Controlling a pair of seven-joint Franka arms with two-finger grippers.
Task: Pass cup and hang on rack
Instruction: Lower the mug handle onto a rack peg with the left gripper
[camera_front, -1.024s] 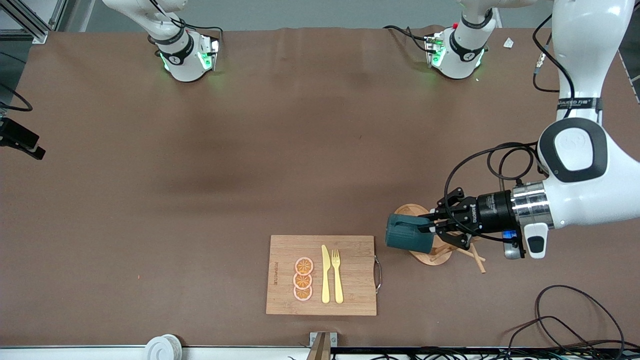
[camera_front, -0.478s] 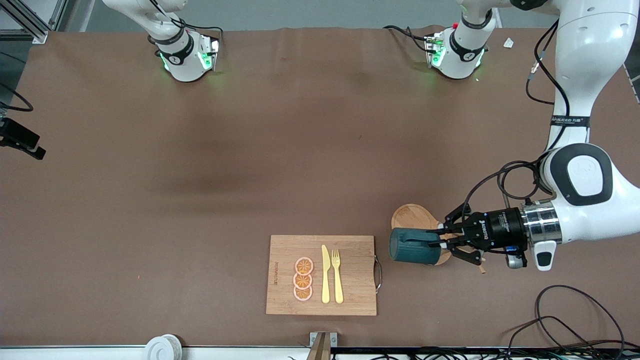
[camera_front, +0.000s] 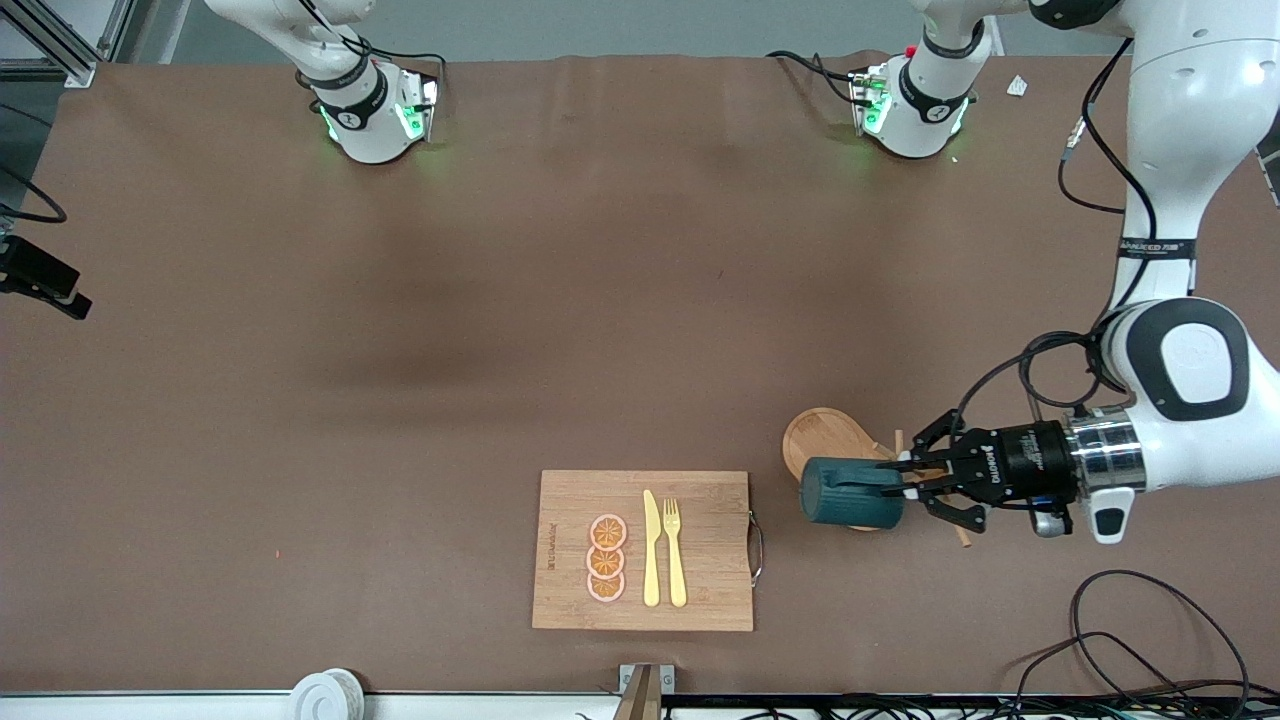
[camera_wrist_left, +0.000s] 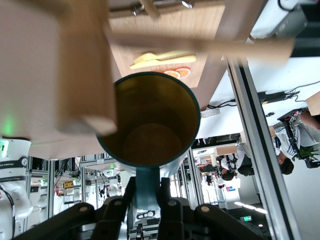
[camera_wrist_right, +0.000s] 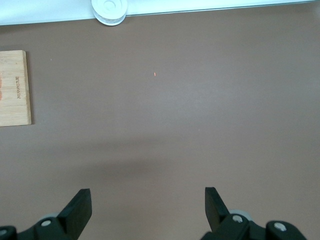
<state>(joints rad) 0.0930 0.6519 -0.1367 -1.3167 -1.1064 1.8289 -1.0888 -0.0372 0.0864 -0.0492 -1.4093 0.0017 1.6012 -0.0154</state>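
A brown table (camera_front: 560, 300) fills the view, evenly lit, with green glow near its top edge. Black cables (camera_front: 1140, 640) trail off one lower corner.

The cup (camera_front: 852, 506) looks matt dark teal outside, with a smooth tan-yellow inside that carries a faint sheen in the left wrist view. The rack (camera_front: 826, 441), partly beneath the cup, is pale bamboo-like wood with a smooth, unvarnished look. Beside the rack, the cutting board (camera_front: 644, 550) shows light grained wood and a thin metal handle. The table (camera_front: 500, 330) wears a matt brown covering.
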